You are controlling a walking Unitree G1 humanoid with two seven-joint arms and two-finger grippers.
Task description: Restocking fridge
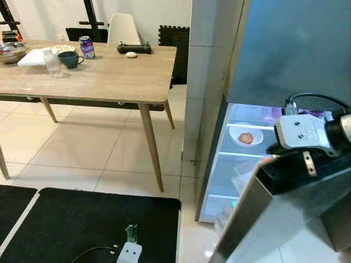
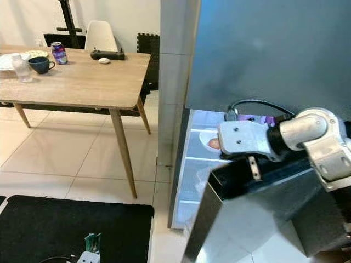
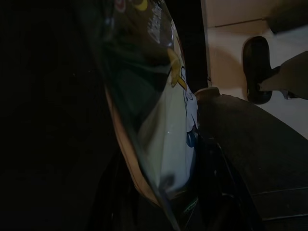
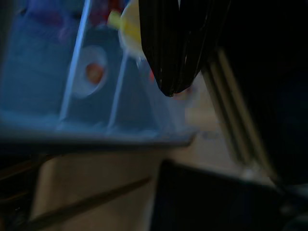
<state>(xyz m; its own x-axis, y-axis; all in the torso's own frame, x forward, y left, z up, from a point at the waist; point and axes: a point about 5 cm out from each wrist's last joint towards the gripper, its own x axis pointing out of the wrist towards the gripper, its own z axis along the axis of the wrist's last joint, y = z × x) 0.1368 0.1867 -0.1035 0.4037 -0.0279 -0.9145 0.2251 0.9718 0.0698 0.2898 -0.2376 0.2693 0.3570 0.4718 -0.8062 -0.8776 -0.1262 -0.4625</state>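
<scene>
Left eye view shows the right end effector (image 1: pixel 285 148) at the top edge of the lower fridge door (image 1: pixel 285 208), which stands partly swung out; whether its fingers are apart or clamped on the edge I cannot tell, since the silver wrist hides them. Behind the door the lit fridge (image 1: pixel 241 159) shows glass shelves, with a white plate (image 1: pixel 245 135) carrying something red on an upper shelf.

Left wrist view, very dark, shows a glossy printed packet (image 3: pixel 163 125) lying close against the left end effector (image 3: pixel 192 192); it appears to be held, but I cannot tell how the fingers sit.

Across the room the wooden bench (image 1: pixel 104 76) carries a soda can (image 1: pixel 86 47), a dark mug (image 1: pixel 70 59), a clear cup (image 1: pixel 53 63) and a metal bowl (image 1: pixel 11 52).

As I judge it, the task is early: the door is opening, the packet is not yet on a shelf, and any items on the bench meant for the fridge remain.
</scene>
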